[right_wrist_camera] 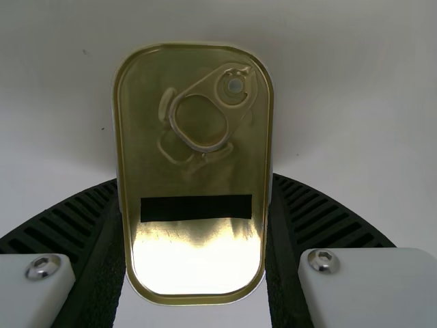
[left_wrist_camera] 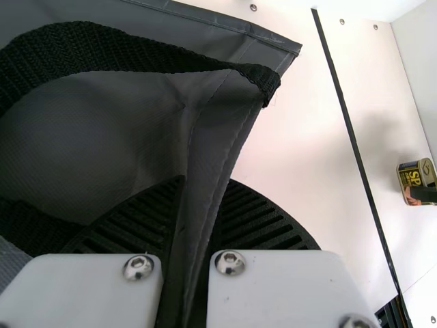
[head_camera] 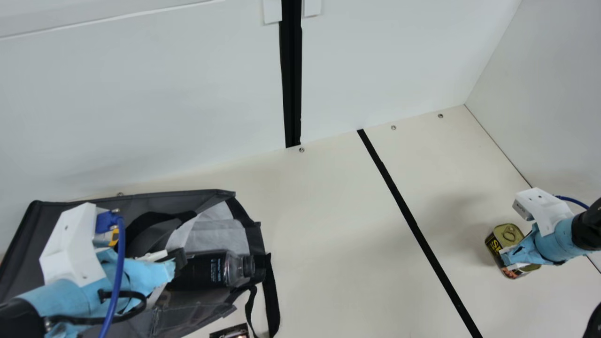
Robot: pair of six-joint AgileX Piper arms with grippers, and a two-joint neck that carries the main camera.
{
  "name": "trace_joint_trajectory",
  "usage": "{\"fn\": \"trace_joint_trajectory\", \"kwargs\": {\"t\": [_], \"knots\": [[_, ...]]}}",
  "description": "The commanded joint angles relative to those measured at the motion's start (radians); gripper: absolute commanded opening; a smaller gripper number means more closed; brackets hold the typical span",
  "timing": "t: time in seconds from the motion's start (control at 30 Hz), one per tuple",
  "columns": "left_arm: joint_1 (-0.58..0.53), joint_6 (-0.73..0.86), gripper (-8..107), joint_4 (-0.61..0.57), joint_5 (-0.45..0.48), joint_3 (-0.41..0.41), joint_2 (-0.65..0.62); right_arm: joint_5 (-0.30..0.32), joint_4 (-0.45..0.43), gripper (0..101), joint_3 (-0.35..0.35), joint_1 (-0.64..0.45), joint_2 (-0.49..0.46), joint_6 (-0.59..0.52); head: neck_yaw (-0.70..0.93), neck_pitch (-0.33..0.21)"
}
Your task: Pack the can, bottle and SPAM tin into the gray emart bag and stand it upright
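In the main view the gray bag [head_camera: 188,197] lies at the left with its mouth facing right. The dark-labelled bottle [head_camera: 202,270] lies in the mouth, its clear neck outward. My left gripper [head_camera: 174,264] is over the bag; in the left wrist view the left gripper [left_wrist_camera: 198,198] is shut on a fold of the bag [left_wrist_camera: 218,130]. At the far right my right gripper [head_camera: 509,258] is at the SPAM tin [head_camera: 495,246]. From the right wrist, the right gripper [right_wrist_camera: 195,179] has its fingers against both sides of the upright tin [right_wrist_camera: 198,171]. I can identify the can for certain.
A small dark printed object [head_camera: 231,332] shows at the bottom edge, beside the bag's black strap [head_camera: 271,300]. A black tape line [head_camera: 413,223] crosses the cream table between bag and tin. White walls stand behind and at the right.
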Motion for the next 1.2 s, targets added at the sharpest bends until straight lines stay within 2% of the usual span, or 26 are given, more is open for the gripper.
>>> {"fn": "trace_joint_trajectory", "kwargs": {"t": [0.0, 0.5, 1.17], "knots": [[0.000, 0.000, -8, 0.000, 0.000, 0.000, 0.000, 0.006, 0.011, 0, -0.003, 0.000, -0.013, -0.013, -0.001, -0.024], [0.000, 0.000, -8, 0.000, 0.000, 0.000, 0.000, 0.039, 0.062, 0, 0.020, 0.021, -0.127, -0.094, -0.001, -0.024], [0.000, 0.000, -8, 0.000, 0.000, 0.000, 0.000, 0.101, 0.094, 0, 0.077, 0.127, -0.296, -0.165, -0.001, -0.024]]}}
